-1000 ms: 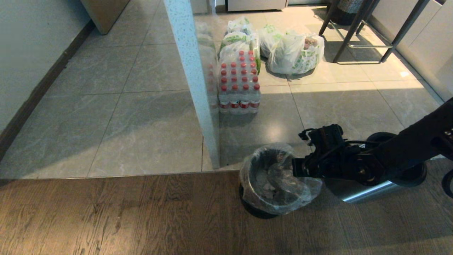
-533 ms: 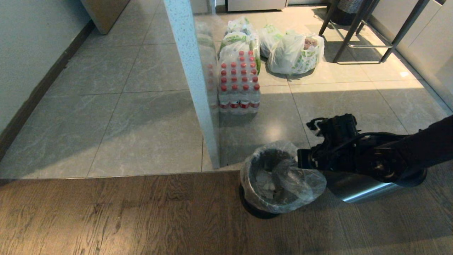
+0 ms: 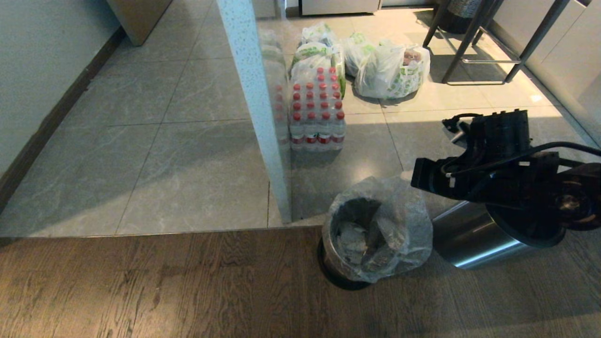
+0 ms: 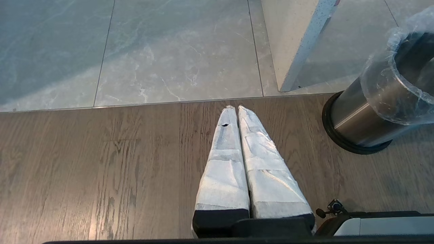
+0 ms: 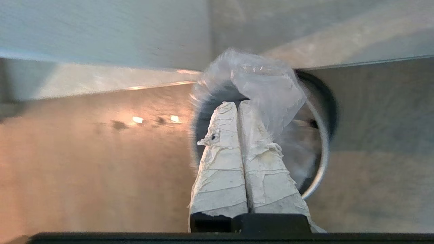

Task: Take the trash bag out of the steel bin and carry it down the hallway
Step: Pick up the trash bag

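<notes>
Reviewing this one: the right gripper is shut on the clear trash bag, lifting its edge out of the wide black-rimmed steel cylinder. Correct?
Wrong bin. The right gripper is shut on the trash bag, but the bag lines the steel bin with the black foot ring, as the head view shows.

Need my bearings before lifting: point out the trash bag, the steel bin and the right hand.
trash bag [image 3: 399, 211], head view, raised plastic side.
steel bin [image 4: 356, 125], left wrist view, steel wall.
right hand [image 5: 236, 105], right wrist view, between fingertips.

You see the right gripper [image 5: 236, 105] with its two white-wrapped fingers [image 5: 220, 162] pressed together at lower centre of the frame, pinching a fold of the trash bag [image 5: 257, 84]. The clear plastic bunches just above the fingertips, over the steel bin [image 5: 320, 159] at right of centre.
</notes>
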Robot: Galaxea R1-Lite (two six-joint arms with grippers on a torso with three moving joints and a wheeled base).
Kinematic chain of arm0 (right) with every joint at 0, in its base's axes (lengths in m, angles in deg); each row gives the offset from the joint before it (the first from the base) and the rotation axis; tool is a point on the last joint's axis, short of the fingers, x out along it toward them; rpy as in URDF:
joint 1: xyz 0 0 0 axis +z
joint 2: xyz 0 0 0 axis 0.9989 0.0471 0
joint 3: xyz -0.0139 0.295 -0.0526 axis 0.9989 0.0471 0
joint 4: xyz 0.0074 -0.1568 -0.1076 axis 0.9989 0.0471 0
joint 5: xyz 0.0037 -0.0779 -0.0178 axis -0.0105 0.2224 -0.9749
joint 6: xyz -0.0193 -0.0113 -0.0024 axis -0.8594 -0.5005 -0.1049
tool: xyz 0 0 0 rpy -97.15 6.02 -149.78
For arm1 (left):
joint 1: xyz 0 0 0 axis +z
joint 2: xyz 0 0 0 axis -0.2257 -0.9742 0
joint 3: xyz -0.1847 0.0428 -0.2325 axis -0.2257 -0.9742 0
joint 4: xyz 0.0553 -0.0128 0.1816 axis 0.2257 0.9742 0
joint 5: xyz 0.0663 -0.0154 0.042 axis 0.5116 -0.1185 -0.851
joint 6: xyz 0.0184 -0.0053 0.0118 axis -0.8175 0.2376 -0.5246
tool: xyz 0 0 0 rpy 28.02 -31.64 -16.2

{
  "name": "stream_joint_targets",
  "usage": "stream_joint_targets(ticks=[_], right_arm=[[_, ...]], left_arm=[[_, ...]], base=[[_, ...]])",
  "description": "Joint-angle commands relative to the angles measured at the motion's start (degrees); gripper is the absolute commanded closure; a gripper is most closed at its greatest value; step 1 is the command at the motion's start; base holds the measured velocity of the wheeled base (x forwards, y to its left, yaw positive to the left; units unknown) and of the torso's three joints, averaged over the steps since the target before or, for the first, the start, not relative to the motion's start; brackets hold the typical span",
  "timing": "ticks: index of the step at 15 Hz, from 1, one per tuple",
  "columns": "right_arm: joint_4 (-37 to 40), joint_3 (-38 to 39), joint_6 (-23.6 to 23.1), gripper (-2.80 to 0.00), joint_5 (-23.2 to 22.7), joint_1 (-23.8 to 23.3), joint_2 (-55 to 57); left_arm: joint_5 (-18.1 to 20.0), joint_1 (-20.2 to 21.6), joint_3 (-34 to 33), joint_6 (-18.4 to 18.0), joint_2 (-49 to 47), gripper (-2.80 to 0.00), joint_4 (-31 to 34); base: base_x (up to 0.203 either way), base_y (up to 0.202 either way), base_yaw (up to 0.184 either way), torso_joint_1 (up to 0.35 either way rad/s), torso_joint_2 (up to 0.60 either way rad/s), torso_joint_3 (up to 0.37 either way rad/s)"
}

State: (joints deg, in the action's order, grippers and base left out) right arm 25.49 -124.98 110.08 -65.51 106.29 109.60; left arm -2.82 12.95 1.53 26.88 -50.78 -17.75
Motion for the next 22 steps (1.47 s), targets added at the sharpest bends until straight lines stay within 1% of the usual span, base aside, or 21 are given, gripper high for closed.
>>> stream_joint_targets(ticks=[1, 4, 6, 8, 10, 13, 15, 18, 20, 22], right_arm=[[2.2, -1.7, 2.1, 0.00, -0.9, 0.1, -4.1], [4.5, -4.7, 3.4, 0.00, -1.3, 1.5, -5.5], [6.3, -7.9, 4.4, 0.00, -1.2, 4.6, -5.4], [6.8, -10.3, 4.3, 0.00, -1.3, 6.1, -4.4], [7.6, -10.0, 3.5, 0.00, -1.8, 7.3, -3.9], [9.7, -9.7, 0.4, 0.00, -2.1, 11.1, 1.1], [9.6, -9.4, -0.2, 0.00, -1.7, 12.6, 4.9], [9.7, -6.5, -4.3, 0.00, 2.7, 14.6, 10.6], [9.3, -6.4, -5.1, 0.00, 3.4, 15.1, 11.7], [8.8, -7.3, -7.6, 0.00, 5.5, 15.8, 16.3]], left_arm=[[0.0, 0.0, -0.1, 0.0, 0.0, 0.00, 0.0], [0.0, 0.0, -0.1, 0.0, 0.0, 0.00, 0.0], [0.0, 0.0, -0.1, 0.0, 0.0, 0.00, 0.0], [0.0, 0.0, -0.1, 0.0, 0.0, 0.00, 0.0], [0.0, 0.0, -0.1, 0.0, 0.0, 0.00, 0.0], [0.0, 0.0, -0.1, 0.0, 0.0, 0.00, 0.0], [0.0, 0.0, -0.1, 0.0, 0.0, 0.00, 0.0], [0.0, 0.0, -0.1, 0.0, 0.0, 0.00, 0.0], [0.0, 0.0, -0.1, 0.0, 0.0, 0.00, 0.0], [0.0, 0.0, 0.0, 0.0, 0.0, 0.00, 0.0]], base=[[0.000, 0.000, 0.000, 0.000, 0.00, 0.000], [0.000, 0.000, 0.000, 0.000, 0.00, 0.000], [0.000, 0.000, 0.000, 0.000, 0.00, 0.000], [0.000, 0.000, 0.000, 0.000, 0.00, 0.000], [0.000, 0.000, 0.000, 0.000, 0.00, 0.000], [0.000, 0.000, 0.000, 0.000, 0.00, 0.000], [0.000, 0.000, 0.000, 0.000, 0.00, 0.000], [0.000, 0.000, 0.000, 0.000, 0.00, 0.000], [0.000, 0.000, 0.000, 0.000, 0.00, 0.000], [0.000, 0.000, 0.000, 0.000, 0.00, 0.000]])
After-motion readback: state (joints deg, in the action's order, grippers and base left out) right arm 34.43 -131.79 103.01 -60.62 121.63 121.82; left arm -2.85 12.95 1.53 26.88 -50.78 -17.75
